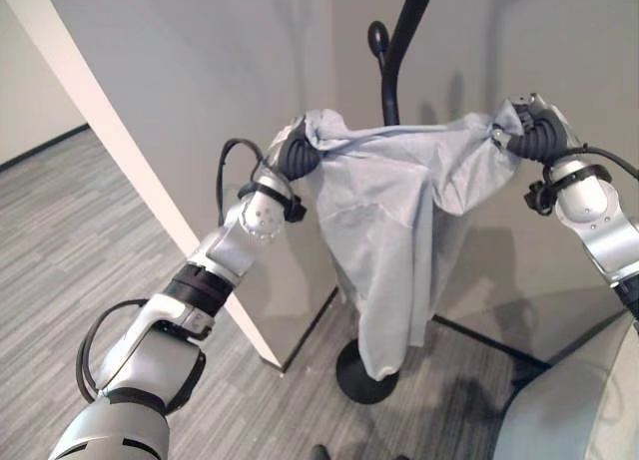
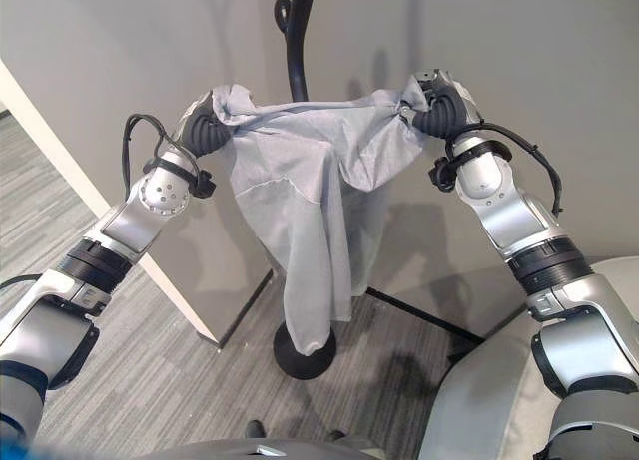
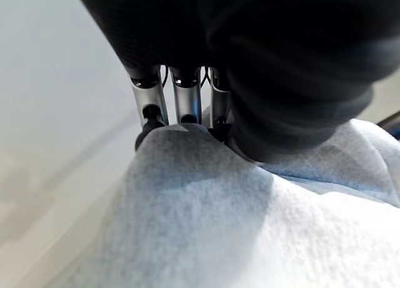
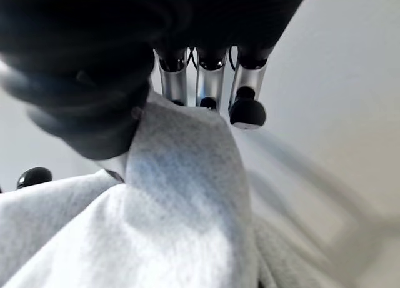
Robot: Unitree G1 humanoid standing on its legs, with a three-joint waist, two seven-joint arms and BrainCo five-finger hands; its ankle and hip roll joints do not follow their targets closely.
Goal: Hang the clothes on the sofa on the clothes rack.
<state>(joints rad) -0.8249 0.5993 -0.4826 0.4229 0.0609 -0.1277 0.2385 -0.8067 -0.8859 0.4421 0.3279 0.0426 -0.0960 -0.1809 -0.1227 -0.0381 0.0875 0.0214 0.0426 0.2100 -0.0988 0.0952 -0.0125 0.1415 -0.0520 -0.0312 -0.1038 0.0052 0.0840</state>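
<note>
Now the left hand (image 1: 296, 153) and right hand (image 1: 534, 133) each clutch the pale garment (image 1: 389, 216) in curled fingers, spread before the clothes rack (image 1: 391, 76); seemingly unhooked, it could slip floorward if released early.

Grey striped carpet floor (image 2: 180, 380); black round rack base (image 2: 303, 354) stood on it, far centre, apparently partly behind hanging cloth.

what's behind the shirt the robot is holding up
The black rack: its pole rises above the shirt and its base shows below. The pole's middle is covered.
</note>
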